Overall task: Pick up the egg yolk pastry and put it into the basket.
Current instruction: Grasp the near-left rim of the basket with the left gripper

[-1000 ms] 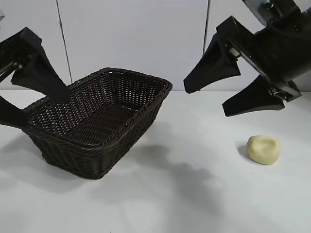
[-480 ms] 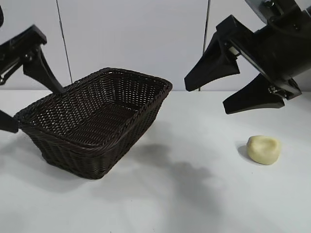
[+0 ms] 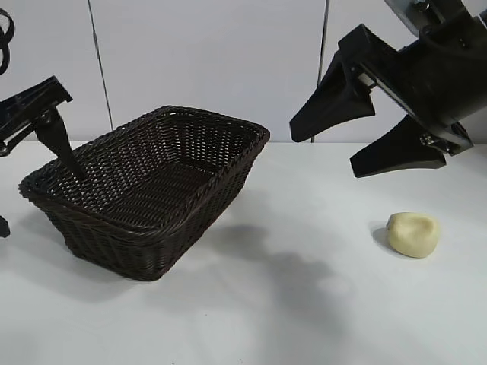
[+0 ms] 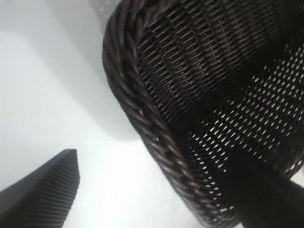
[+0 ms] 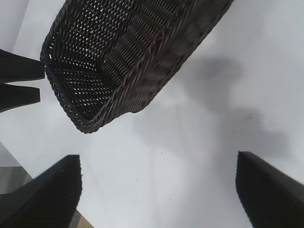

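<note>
Compared with a second before, the left gripper [image 3: 34, 179] had rolled and dropped at the basket's [image 3: 228, 163] 9 o'clock end: its upper finger, which had lain broad across the rim, now stood narrow and pointed down at that rim, and the lower finger had nearly left the exterior view. Its jaws were spread wide, holding nothing. The right gripper [image 3: 358, 144] had not shifted; it hung wide apart and empty at about 11 o'clock of the egg yolk pastry [image 3: 413, 233], well above it. The pastry lay on the white table [image 3: 304, 304], well apart from the basket at its 3 o'clock.

Only the left wrist view showed the braided rim [image 4: 142, 109] running between the spread fingers, one finger inside the basket and one outside. The right wrist view took in the basket and table but not the pastry.
</note>
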